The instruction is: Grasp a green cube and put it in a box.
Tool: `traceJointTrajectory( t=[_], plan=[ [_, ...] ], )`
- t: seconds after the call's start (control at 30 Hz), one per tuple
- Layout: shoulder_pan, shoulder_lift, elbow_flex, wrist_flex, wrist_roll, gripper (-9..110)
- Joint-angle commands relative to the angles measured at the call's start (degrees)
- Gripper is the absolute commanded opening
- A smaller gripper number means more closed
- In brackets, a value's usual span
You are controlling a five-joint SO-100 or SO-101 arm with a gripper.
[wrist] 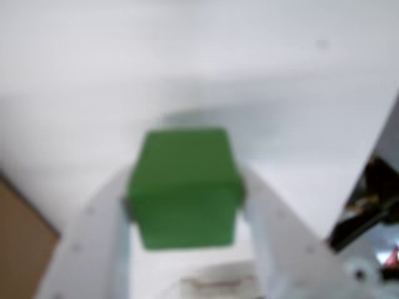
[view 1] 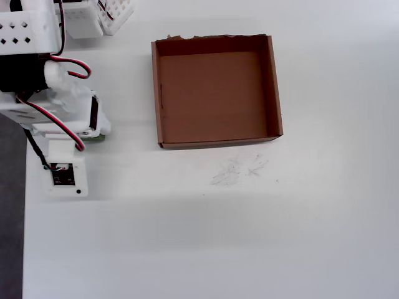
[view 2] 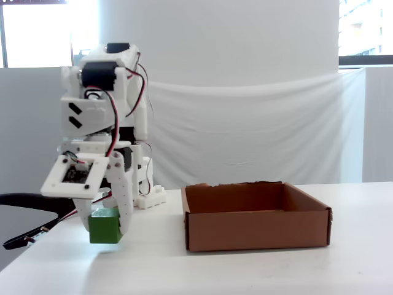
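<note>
In the wrist view the green cube (wrist: 185, 187) fills the gap between my two white fingers, and my gripper (wrist: 185, 198) is shut on it. The fixed view shows the cube (view 2: 103, 226) held low at the table surface, left of the box (view 2: 255, 230), with my gripper (view 2: 105, 228) clamped on its sides. I cannot tell whether the cube touches the table. The box (view 1: 215, 93) is a shallow brown cardboard tray with nothing in it and a ragged far edge. In the overhead view the arm hides nearly all of the cube. One corner of the box (wrist: 15, 249) shows at the wrist view's lower left.
The white arm base (view 1: 31, 37) stands at the table's back left. Faint pencil scribbles (view 1: 240, 169) mark the table in front of the box. The table's left edge (view 1: 24, 218) borders dark floor. Black cables (view 2: 31, 206) hang off that side.
</note>
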Motion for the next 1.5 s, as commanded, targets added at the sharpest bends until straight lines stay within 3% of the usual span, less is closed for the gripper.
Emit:
traceJointTrajectory(
  t=[0.0,0.23,0.8,1.1,1.47],
  plan=[
    [-1.4,3.8,-6.9,5.4,0.5,14],
    [-8.6,4.1,-18.1,14.2,10.2,14],
    [-33.8,3.1,-23.5,12.0,35.3,14],
    [-42.7,2.5,-11.0,3.0,38.8,15],
    [-45.5,-4.7,-4.0,-4.1,38.8,17]
  ],
)
